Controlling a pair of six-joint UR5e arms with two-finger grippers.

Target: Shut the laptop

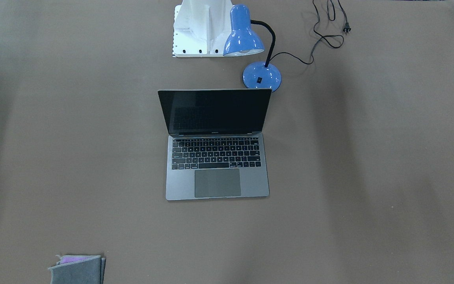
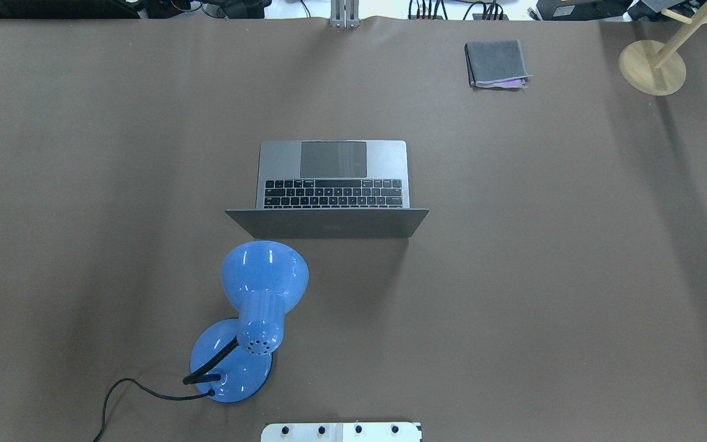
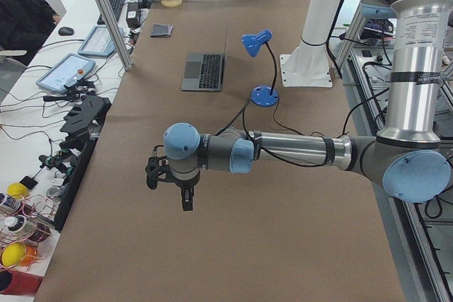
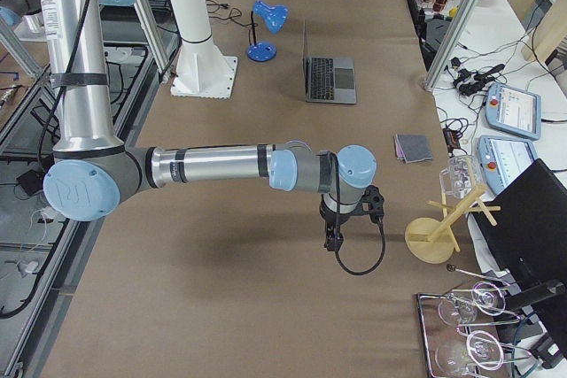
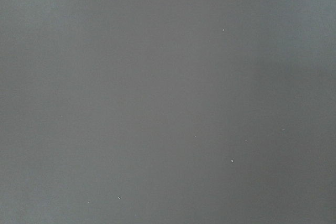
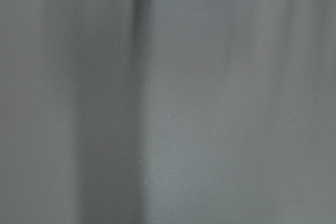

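The grey laptop (image 1: 217, 179) stands open at the table's middle, its dark screen upright and its black keys and trackpad bare. It also shows in the overhead view (image 2: 333, 159), with the lid's back towards the robot. My left gripper (image 3: 185, 199) hangs over the table's near left end, far from the laptop (image 3: 204, 71). My right gripper (image 4: 333, 241) hangs over the table's right end, far from the laptop (image 4: 330, 79). Both show only in the side views, so I cannot tell whether they are open or shut. Both wrist views show bare brown table.
A blue desk lamp (image 2: 255, 307) stands just behind the lid on the robot's left, its cord (image 1: 325, 37) trailing away. A folded grey cloth (image 2: 496, 63) and a wooden stand (image 2: 652, 66) are at the far right. The white robot base (image 1: 199, 27) is behind the laptop.
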